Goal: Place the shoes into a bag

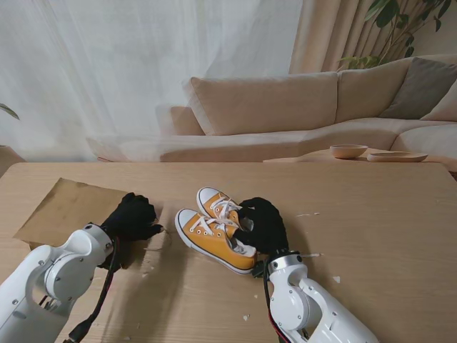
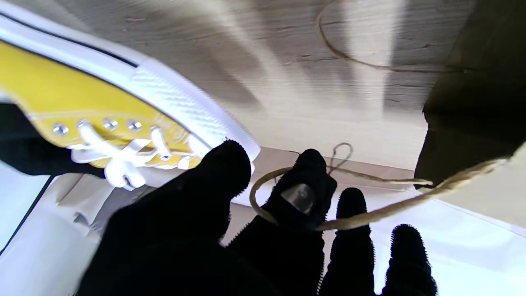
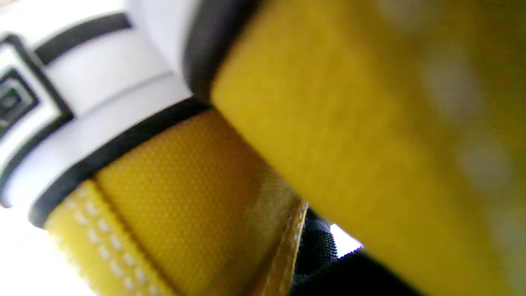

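Note:
Two yellow canvas shoes with white laces and toe caps are held side by side above mid-table, the nearer shoe (image 1: 207, 239) beside the farther shoe (image 1: 218, 204). My right hand (image 1: 263, 225), in a black glove, is closed over their heels. The right wrist view is filled by yellow heel fabric (image 3: 185, 185). A flat brown paper bag (image 1: 68, 207) lies to the left. My left hand (image 1: 132, 216) is raised by its right end, with the bag's twine handle (image 2: 370, 218) looped over its fingers (image 2: 304, 193). One shoe's toe (image 2: 82, 98) shows in the left wrist view.
Small white scraps (image 1: 335, 279) dot the wooden table (image 1: 385, 214). Beyond the table's far edge stands a beige sofa (image 1: 285, 107), with a bowl (image 1: 348, 151) and a plate (image 1: 397, 156) on a low surface at the far right.

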